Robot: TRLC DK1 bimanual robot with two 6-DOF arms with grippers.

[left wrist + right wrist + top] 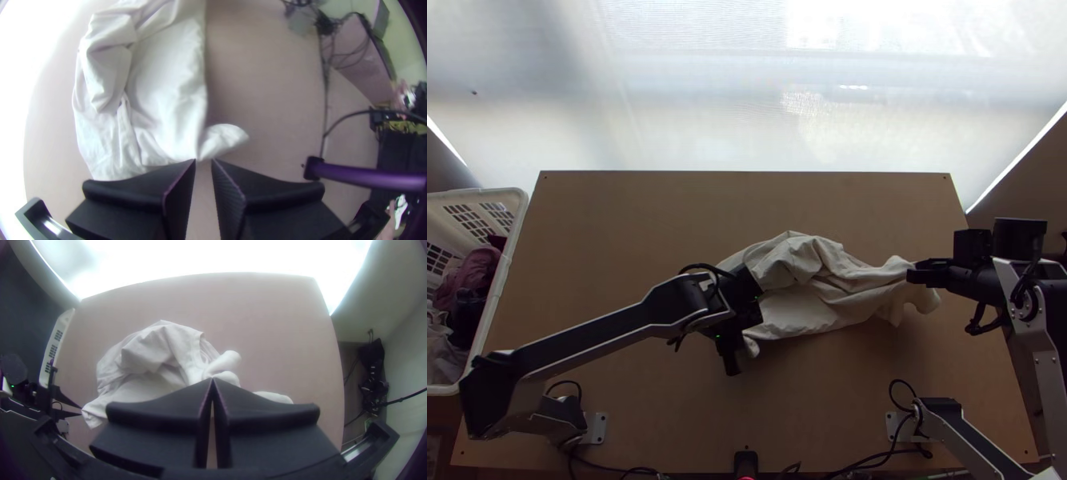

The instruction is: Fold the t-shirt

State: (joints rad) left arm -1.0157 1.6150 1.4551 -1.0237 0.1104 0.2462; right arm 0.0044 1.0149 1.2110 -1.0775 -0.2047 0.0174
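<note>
In the top view the cream t-shirt (819,296) lies bunched across the middle of the table. My left gripper (741,314) is over its left end; in the left wrist view the same gripper (204,160) is open by a narrow gap, its tips beside a small corner of the shirt (164,84). My right gripper (910,276) is at the shirt's right end, where cloth rises to the fingertips. In the right wrist view the right gripper (212,379) has its tips together on the gathered cloth, with the bulk of the shirt (151,355) beyond.
A white basket (495,272) holding dark and pale clothes stands at the table's left edge. Bare table (747,200) stretches behind the shirt, and more lies in front. Cables (875,456) run along the near edge between the arm bases.
</note>
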